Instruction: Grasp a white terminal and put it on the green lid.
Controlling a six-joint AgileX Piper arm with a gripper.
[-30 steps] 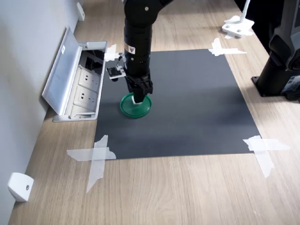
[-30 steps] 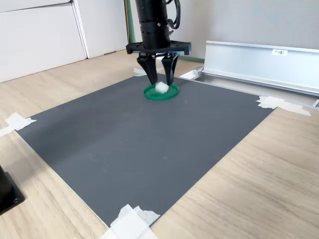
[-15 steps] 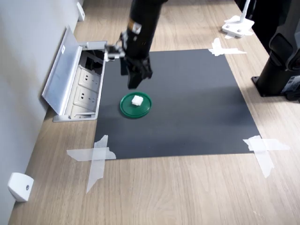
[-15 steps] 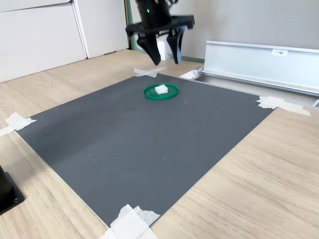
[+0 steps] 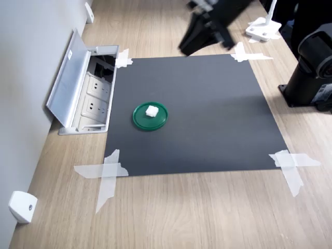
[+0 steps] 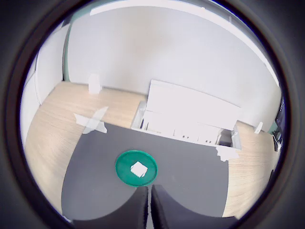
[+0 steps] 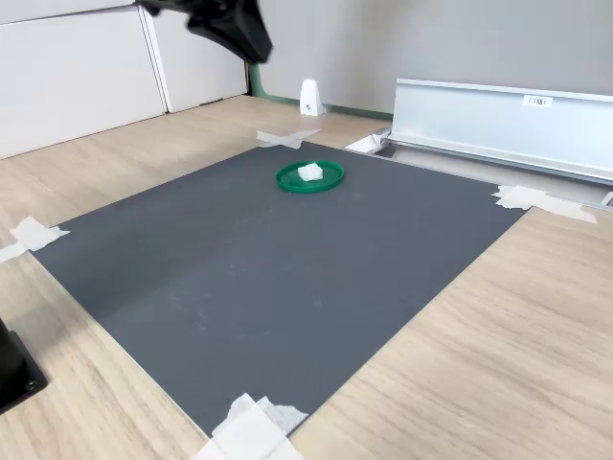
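The white terminal [image 5: 151, 111] lies on the green lid [image 5: 139, 120], a little off its middle, on the left part of the black mat. Both also show in the second exterior view, terminal [image 7: 309, 172] on lid [image 7: 287, 181], and in the wrist view, terminal [image 6: 138, 169] on lid [image 6: 123, 172]. My gripper [image 6: 149, 206] is high above and away from them, its two fingertips pressed together with nothing between. It is a dark blur at the top of the first exterior view [image 5: 201, 35] and at the top left of the second exterior view [image 7: 233, 26].
A black mat [image 5: 218, 119] is taped to the wooden table at its corners. An open floor-socket box with a raised metal lid [image 5: 72, 83] borders the mat at the first exterior view's left. A black arm base [image 5: 311, 78] stands at its right, a white bracket [image 5: 21, 206] at its lower left.
The gripper let go of the terminal on the lid, rose, and swung away toward the first exterior view's upper right. Its fingers have shut. Terminal and lid stayed in place.
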